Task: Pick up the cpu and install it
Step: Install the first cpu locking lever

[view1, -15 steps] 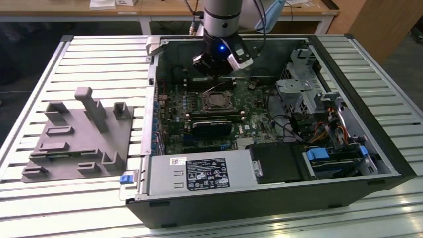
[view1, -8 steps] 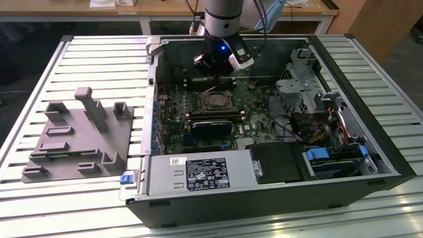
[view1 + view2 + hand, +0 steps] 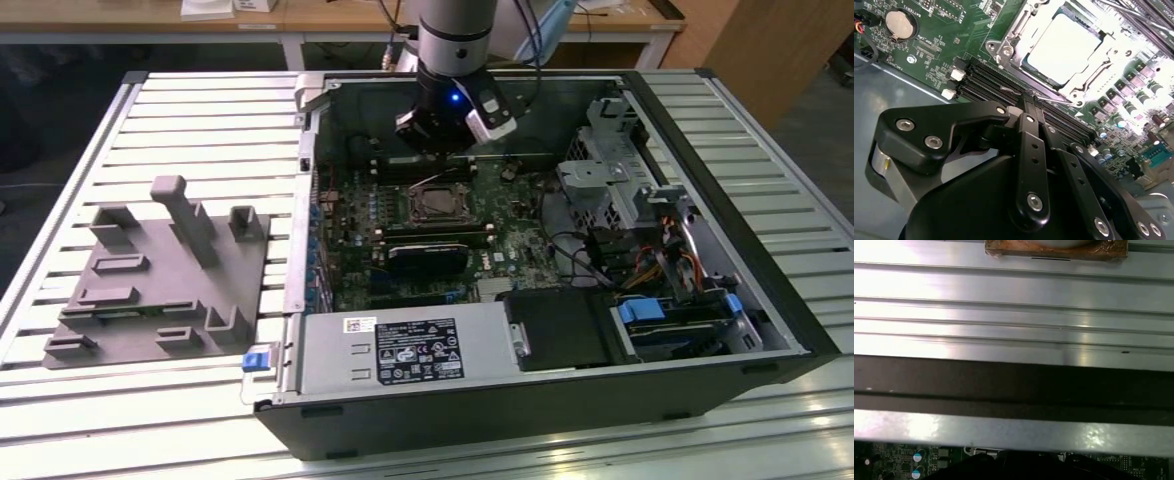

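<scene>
Open computer case (image 3: 747,330) lying on a slatted aluminium table (image 3: 200,110), with a grey fixture plate (image 3: 160,290) beside it toward the exterior view's left and a green motherboard (image 3: 929,45) inside. Arm reaching down into the case, gripper (image 3: 441,135) hovering just above the board beside the socket frame (image 3: 1014,35); fingers drawn close together in the second wrist view, nothing visibly held between them. Cpu (image 3: 1064,47) seated flat within the socket frame, silvery top plate upward, apart from the gripper.

No print on the power supply label (image 3: 414,352) is legible.
</scene>
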### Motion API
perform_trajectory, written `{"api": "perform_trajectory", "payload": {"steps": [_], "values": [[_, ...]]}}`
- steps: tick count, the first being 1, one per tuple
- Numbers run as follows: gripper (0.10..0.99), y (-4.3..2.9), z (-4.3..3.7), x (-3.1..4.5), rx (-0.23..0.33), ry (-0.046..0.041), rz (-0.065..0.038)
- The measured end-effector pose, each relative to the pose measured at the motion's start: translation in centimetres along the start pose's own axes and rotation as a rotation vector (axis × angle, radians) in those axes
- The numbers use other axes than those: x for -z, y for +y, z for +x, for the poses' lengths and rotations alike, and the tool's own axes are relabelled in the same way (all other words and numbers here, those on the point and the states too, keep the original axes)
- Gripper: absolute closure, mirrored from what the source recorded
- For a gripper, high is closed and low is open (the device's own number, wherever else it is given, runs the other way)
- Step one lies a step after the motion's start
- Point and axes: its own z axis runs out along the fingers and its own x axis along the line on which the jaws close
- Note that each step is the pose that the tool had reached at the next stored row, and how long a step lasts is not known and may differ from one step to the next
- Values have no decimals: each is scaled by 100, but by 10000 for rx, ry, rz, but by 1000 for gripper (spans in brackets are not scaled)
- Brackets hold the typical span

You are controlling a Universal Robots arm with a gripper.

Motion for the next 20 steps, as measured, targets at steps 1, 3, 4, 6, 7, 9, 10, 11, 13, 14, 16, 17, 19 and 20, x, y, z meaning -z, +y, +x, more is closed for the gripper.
{"api": "perform_trajectory", "payload": {"steps": [1, 3, 4, 6, 7, 9, 10, 11, 13, 14, 16, 17, 19, 20], "values": [[980, 0, -11, -4, 1, 2, 0], [980, -2, -29, -13, 0, 4, -1], [980, -2, -38, -18, 0, 6, -1], [980, -4, -54, -29, 0, 9, -1], [980, -5, -61, -37, -1, 11, -1], [980, -7, -73, -55, -1, 16, 0], [980, -8, -77, -66, -1, 18, -1], [980, -10, -80, -76, -1, 20, 0], [980, -12, -86, -97, -1, 23, -1], [980, -13, -87, -107, -2, 23, -1], [980, -15, -89, -125, -3, 27, -1], [980, -15, -90, -134, -2, 28, -1], [980, -17, -92, -149, -3, 30, -1], [980, -18, -93, -156, -3, 31, -1]]}}
